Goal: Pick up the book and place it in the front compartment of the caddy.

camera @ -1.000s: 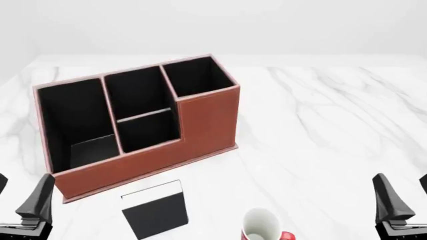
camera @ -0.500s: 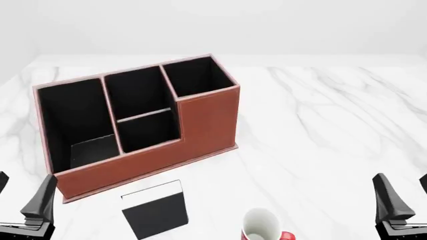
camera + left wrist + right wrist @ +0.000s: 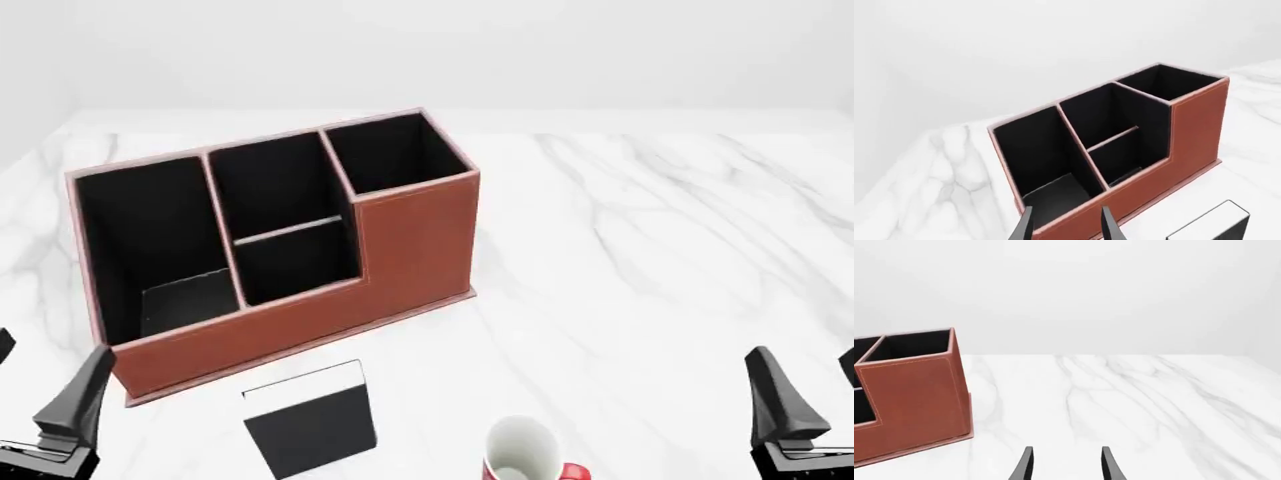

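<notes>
The book (image 3: 311,418) stood upright on the bench (image 3: 641,250) at the lower centre of the front view, just below the caddy (image 3: 400,250) and apart from it, its white page edge facing up. Neither hand was closed on anything: the left hand (image 3: 1066,225) and the right hand (image 3: 1066,465) were each seen with fingers parted and nothing between them, low in the frame's corners. The step in hand was judged to be the approach to the book. As it stood upright, a grasp across an edge would be needed, with the red mug (image 3: 525,450) at lower right kept clear. The front compartment (image 3: 296,262) was seen empty, black-lined. Only a dark grey panel (image 3: 187,300) was seen inside the largest section.
</notes>
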Controlling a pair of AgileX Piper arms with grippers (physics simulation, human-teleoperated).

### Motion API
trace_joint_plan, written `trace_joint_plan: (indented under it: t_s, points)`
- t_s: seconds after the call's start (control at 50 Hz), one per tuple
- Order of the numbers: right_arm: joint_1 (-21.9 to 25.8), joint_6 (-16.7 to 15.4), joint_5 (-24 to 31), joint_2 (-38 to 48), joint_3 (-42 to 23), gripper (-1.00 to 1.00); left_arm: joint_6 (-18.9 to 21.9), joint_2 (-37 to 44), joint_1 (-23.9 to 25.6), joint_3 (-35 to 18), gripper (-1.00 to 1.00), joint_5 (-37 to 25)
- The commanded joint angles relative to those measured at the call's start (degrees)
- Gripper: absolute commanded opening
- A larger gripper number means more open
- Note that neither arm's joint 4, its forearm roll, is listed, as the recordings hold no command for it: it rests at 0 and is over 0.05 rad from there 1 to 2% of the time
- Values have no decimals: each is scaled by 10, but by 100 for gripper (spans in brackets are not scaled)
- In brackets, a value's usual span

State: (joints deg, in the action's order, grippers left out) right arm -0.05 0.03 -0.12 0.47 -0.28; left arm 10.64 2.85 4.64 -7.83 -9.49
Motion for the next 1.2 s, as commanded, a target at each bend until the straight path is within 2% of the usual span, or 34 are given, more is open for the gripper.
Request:
trace_joint_plan:
  t_s: [0.02, 0.06, 0.14, 0.2, 0.32, 0.44, 0.56, 0.58, 0.6, 0.62, 0.66, 0.76, 0.88, 0.9, 1.2]
  points:
    - [0, 0, 0, 0, 0, 100, 57, 34, 31, -75, 100, -71]
    - [0, 0, 0, 0, 0, 100, 82, 44, 40, -93, 100, -88]
    - [0, 0, 0, 0, 0, 100, 107, 64, 70, -138, 100, -129]
    - [0, 0, 0, 0, 0, 100, 111, 87, 83, -186, 100, -163]
    - [0, 0, 0, 0, 0, 100, 142, 150, 81, -240, 100, -215]
    - [0, 0, 0, 0, 0, 100, 161, 196, 121, -306, 100, -271]
    - [0, 0, 0, 0, 0, 100, 166, 242, 166, -355, 100, -317]
    - [0, 0, 0, -1, 0, 100, 125, 268, 197, -397, 100, -336]
    - [0, 0, 0, 0, 0, 100, 103, 286, 220, -420, 100, -350]
    - [0, 0, 0, 0, 0, 100, 103, 286, 220, -420, 100, -350]
    - [0, 0, 0, 0, 0, 100, 105, 307, 263, -436, 100, -367]
    - [0, 0, 0, 0, 0, 100, 100, 344, 303, -461, 100, -389]
    - [0, 0, 0, 0, 0, 100, 115, 365, 354, -447, 100, -412]
    - [0, 0, 0, 0, 0, 100, 106, 372, 365, -452, 100, -416]
    - [0, 0, 0, 0, 0, 100, 113, 400, 377, -440, 100, -418]
